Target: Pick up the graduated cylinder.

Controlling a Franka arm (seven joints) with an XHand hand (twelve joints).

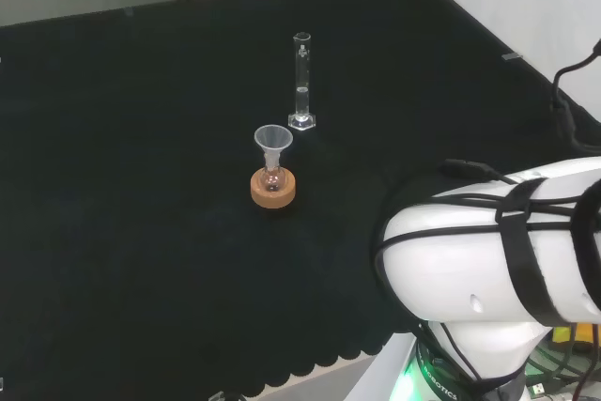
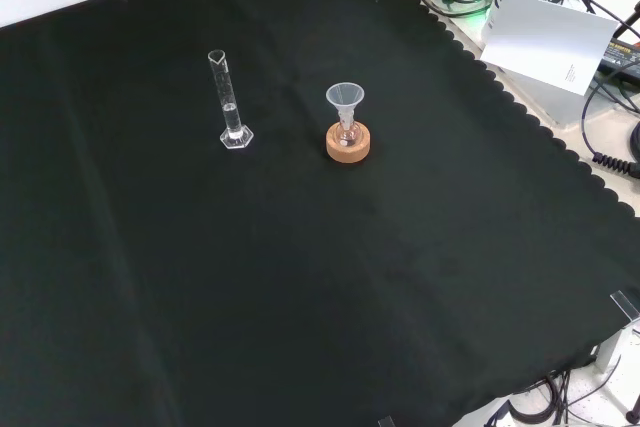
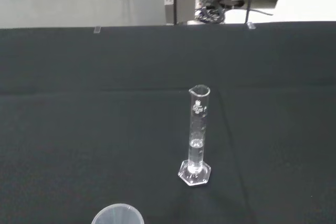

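A clear glass graduated cylinder (image 1: 301, 81) stands upright on its hexagonal foot in the middle of the black cloth. The front view has the cylinder (image 2: 230, 104) left of the flask, and the wrist view has the cylinder (image 3: 197, 139) standing free with a little clear liquid low in its tube. Nothing touches it. The arm's white link (image 1: 498, 251) fills the lower right of the head view, well short of the cylinder.
A small flask with a clear funnel (image 1: 273, 143) in its neck sits on a cork ring (image 1: 272, 188) just in front of the cylinder in the head view. The same funnel (image 2: 345, 100) and cork ring (image 2: 348, 143) stand right of the cylinder in the front view. The funnel's rim (image 3: 118, 214) shows in the wrist view.
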